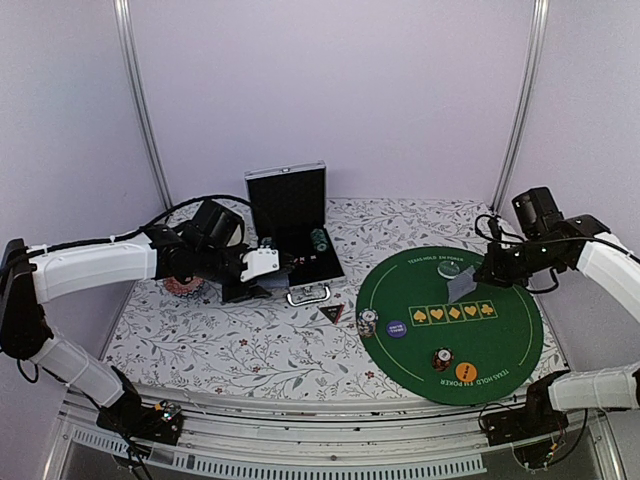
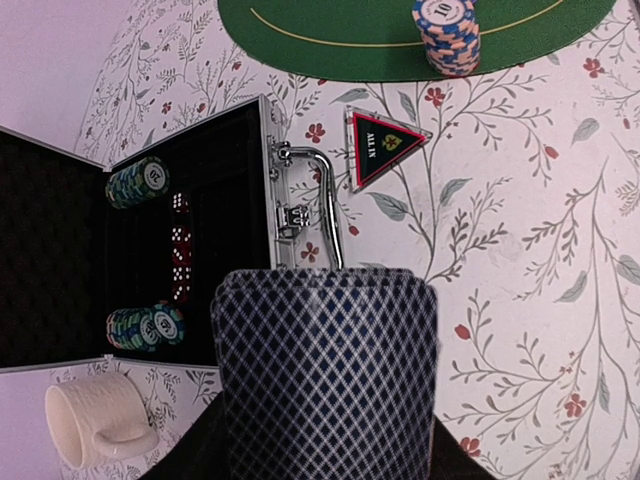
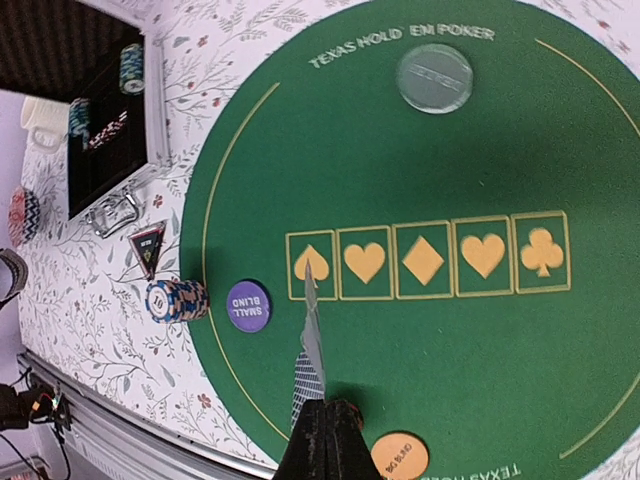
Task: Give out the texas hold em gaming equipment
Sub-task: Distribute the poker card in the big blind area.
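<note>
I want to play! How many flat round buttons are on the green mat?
3: a purple disc beside the striped chip stack, an orange disc at the mat's near rim, a clear disc at its far rim.

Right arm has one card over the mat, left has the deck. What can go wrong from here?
1. The right gripper pinches the card by one end, edge-on over the mat near the spade box. Released like this, it may land skewed.
2. The left gripper holds the deck close to the case handle. Loose cards might slide out or catch on it.
</note>
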Robot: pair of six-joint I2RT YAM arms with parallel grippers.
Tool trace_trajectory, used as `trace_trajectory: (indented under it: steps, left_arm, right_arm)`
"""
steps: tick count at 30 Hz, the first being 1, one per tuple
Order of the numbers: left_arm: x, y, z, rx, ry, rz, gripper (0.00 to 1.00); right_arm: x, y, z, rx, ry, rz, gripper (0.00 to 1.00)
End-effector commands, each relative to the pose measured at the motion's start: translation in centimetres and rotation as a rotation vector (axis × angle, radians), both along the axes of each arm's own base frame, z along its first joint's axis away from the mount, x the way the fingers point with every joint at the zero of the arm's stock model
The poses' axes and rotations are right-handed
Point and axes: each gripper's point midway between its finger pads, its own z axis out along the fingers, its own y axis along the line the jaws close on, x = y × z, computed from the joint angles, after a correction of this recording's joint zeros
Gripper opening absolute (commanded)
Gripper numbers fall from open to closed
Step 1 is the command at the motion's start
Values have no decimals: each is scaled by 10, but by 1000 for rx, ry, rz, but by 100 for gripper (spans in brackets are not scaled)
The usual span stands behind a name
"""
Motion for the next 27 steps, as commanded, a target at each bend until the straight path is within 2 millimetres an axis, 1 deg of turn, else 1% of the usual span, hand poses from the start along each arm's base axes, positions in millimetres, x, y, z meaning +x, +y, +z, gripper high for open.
trace_trajectory:
  steps: [1, 2, 3, 4, 8, 11, 16, 19, 24, 25, 27]
  left_arm:
    - [-5, -5, 0, -10, -4, -18, 48]
    - [-6, -5, 0, -14, -1, -20, 48]
    - [-7, -6, 2, -19, -1, -27, 48]
    - [-8, -7, 2, -23, 0, -30, 48]
    - [-6, -8, 6, -28, -8, -29, 48]
    - [-7, -8, 9, -35, -12, -32, 48]
    - [-8, -9, 10, -45, -9, -39, 48]
    - [-9, -10, 10, -47, -7, -43, 48]
    - [-8, -10, 10, -47, -6, -41, 48]
    - [-8, -10, 10, -47, -5, -42, 48]
    - [-8, -10, 10, -46, -7, -40, 48]
  right_arm:
    - [-38, -50, -11, -105, 75, -285, 2]
    - [-42, -59, -9, -105, 55, -346, 2]
    - [-45, -65, -12, -110, 38, -385, 2]
    - [-47, -67, -13, -89, 27, -424, 2]
    - [-58, -71, -40, -22, 75, -549, 2]
    - [-66, -78, -53, 2, 79, -632, 2]
    - [-86, -96, -63, 23, 106, -816, 2]
    - [-93, -98, -74, 30, 143, -868, 2]
    - [-88, -105, -75, 26, 125, -932, 1]
    - [-84, -103, -74, 42, 117, -937, 1]
    - [-81, -98, -80, 79, 128, -949, 1]
